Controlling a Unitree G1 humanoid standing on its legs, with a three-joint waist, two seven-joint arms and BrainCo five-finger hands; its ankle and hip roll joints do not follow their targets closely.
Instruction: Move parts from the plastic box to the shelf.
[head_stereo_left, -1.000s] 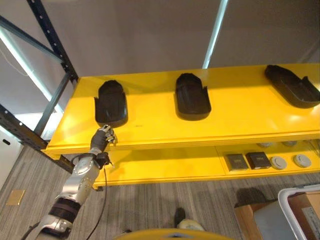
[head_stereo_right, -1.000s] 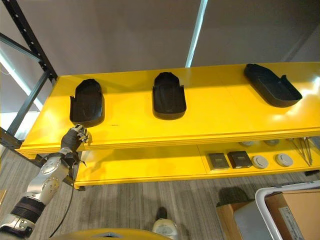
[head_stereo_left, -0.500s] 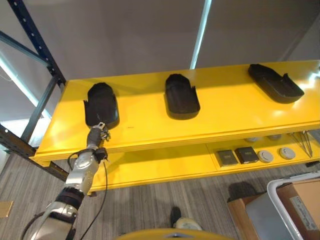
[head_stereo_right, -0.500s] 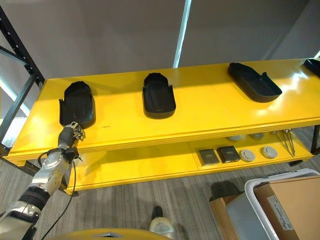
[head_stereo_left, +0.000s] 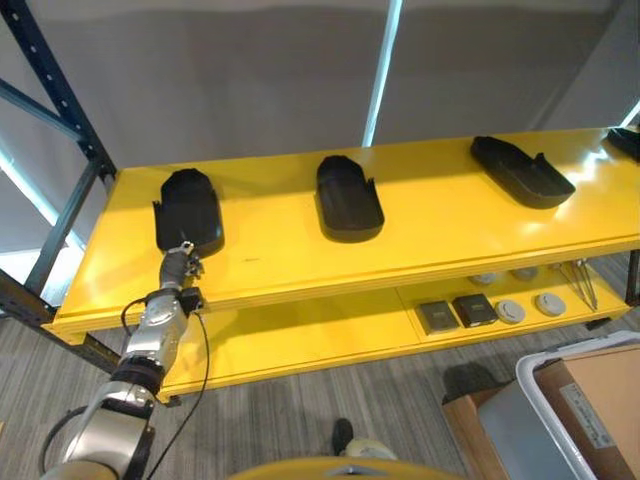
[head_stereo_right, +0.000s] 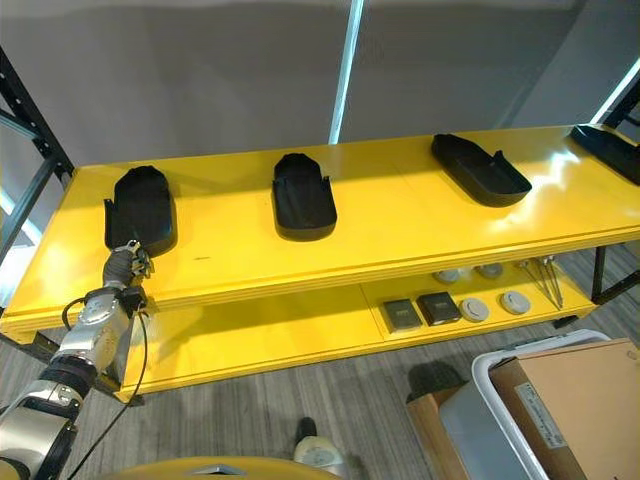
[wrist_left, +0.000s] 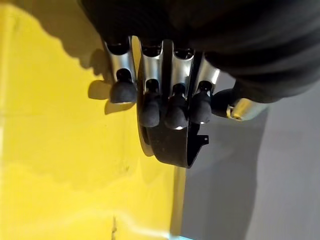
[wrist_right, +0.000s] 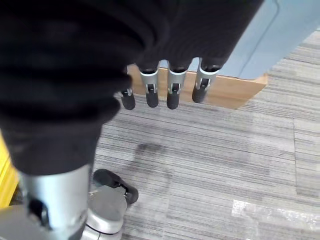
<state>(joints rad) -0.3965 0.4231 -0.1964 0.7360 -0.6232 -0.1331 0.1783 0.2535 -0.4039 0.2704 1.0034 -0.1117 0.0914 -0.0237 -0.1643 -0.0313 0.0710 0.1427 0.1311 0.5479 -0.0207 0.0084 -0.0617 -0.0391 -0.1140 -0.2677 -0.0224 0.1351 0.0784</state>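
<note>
Four parts (head_stereo_left: 348, 197) in a row on the shelf (head_stereo_left: 420, 255)

Painted shelf, black moulded parts, mixed floor clutter.

You see a shelf (head_stereo_right: 330, 235) whose yellow boards look smooth and semi-glossy, catching bright glare at the far right, on a dark metal upright (head_stereo_left: 60, 95) with punched holes. The black parts (head_stereo_right: 303, 195) on it look like matt moulded plastic. Your left hand (head_stereo_left: 178, 266) shows bare silver metal fingers (wrist_left: 120, 60) with dull rubbery dark tips. Below, the carpet (wrist_right: 225, 160) is a rough grey striped weave, the plastic box (head_stereo_right: 490, 420) is smooth pale grey with a white rim, and the carton (head_stereo_right: 575, 395) in it is matt brown cardboard.
</note>
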